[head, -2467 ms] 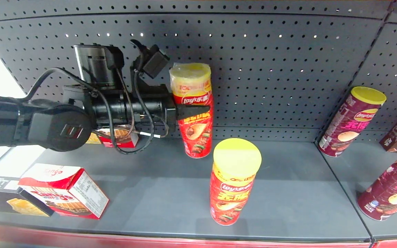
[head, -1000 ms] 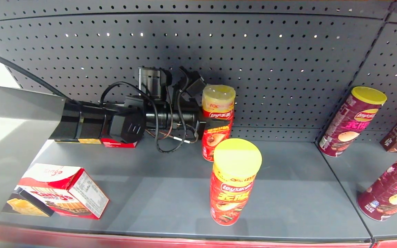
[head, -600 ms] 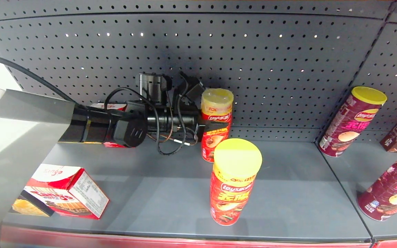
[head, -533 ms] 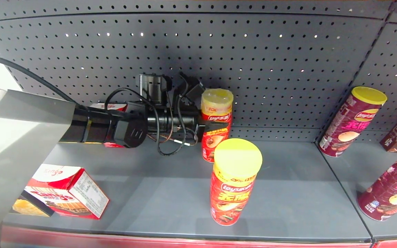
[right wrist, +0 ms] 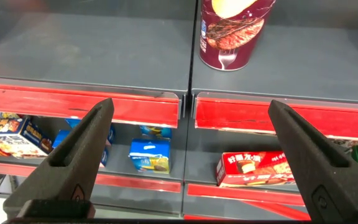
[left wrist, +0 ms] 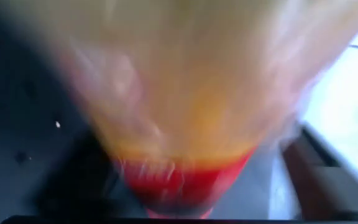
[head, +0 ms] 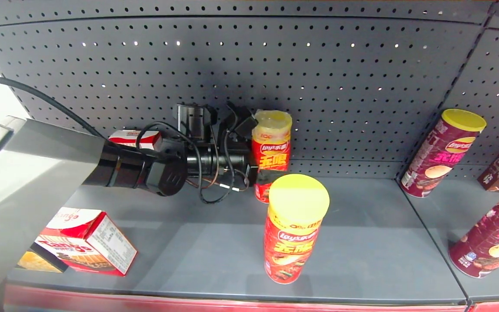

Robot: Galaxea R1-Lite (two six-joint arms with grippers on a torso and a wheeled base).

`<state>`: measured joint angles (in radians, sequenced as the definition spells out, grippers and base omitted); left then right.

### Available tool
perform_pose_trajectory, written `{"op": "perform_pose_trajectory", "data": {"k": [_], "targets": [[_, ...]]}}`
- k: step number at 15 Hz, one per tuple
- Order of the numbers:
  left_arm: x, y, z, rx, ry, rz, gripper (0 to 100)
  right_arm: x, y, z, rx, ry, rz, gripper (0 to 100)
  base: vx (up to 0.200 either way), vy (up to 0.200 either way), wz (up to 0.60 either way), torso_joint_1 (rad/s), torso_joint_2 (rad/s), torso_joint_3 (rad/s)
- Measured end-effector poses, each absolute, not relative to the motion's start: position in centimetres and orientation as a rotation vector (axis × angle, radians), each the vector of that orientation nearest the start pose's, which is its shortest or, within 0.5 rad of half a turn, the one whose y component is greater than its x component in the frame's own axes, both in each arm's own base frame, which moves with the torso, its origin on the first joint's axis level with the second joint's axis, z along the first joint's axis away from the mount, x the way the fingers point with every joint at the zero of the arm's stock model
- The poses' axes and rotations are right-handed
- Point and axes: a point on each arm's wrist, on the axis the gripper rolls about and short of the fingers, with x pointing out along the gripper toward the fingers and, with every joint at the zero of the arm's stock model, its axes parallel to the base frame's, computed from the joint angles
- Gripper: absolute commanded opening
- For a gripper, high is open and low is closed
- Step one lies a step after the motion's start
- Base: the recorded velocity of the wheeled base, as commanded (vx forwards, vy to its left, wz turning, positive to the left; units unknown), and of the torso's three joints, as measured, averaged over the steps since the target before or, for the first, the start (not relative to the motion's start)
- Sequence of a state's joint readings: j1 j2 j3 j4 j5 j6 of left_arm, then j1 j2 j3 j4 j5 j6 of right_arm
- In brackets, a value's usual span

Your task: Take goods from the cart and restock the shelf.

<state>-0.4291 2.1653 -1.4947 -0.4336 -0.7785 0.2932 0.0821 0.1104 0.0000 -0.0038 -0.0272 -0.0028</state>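
Observation:
A red chip can (head: 271, 145) with a yellow lid stands at the back of the grey shelf (head: 197, 242), against the pegboard. My left gripper (head: 270, 173) reaches in from the left at the can's lower half. Its near finger (head: 271, 177) lies low across the can's front, clear of the label, so it is open around the can. A blurred red and yellow can (left wrist: 185, 124) sits very close in the left wrist view. A second red chip can (head: 295, 229) stands upright near the shelf front. My right gripper (right wrist: 191, 162) hangs open and holds nothing, in front of lower shelves.
A red-and-white wafer box (head: 87, 242) and a dark box (head: 37, 262) lie at the front left, and another small box (head: 134, 138) sits behind the arm. Maroon chip cans (head: 442, 151) lean in the right bay. A maroon can (right wrist: 235, 31) stands above red shelf rails (right wrist: 135, 106).
The left arm carried the red can right and down to the back of the shelf. In the last half second its near finger dropped lower on the can, uncovering the label.

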Motion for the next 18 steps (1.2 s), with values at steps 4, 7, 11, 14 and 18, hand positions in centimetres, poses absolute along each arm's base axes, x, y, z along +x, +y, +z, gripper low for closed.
{"op": "perform_pose_trajectory", "data": {"k": [4,7,11,14,18], "targets": [[38.8,-18.4,18.2,0.208,0.093,-1.190,100,-1.4,-0.2,7.8,-0.008,0.106,0.056,100,0.000,0.000,0.00,0.000,0.00,0.000],[38.0,-16.8,19.0,0.211,0.098,-1.135,100,-1.4,-0.2,7.8,-0.008,0.106,0.055,100,0.000,0.000,0.00,0.000,0.00,0.000],[37.1,-15.6,20.4,0.236,0.097,-1.002,100,-1.4,-0.2,7.8,-0.009,0.106,0.055,100,0.000,0.000,0.00,0.000,0.00,0.000],[36.1,-15.1,21.0,0.239,0.103,-0.977,100,-1.4,-0.2,7.8,-0.009,0.106,0.056,100,0.000,0.000,0.00,0.000,0.00,0.000],[34.2,-14.3,21.5,0.256,0.123,-0.896,100,-1.4,-0.2,7.8,-0.009,0.106,0.056,100,0.000,0.000,0.00,0.000,0.00,0.000]]}}
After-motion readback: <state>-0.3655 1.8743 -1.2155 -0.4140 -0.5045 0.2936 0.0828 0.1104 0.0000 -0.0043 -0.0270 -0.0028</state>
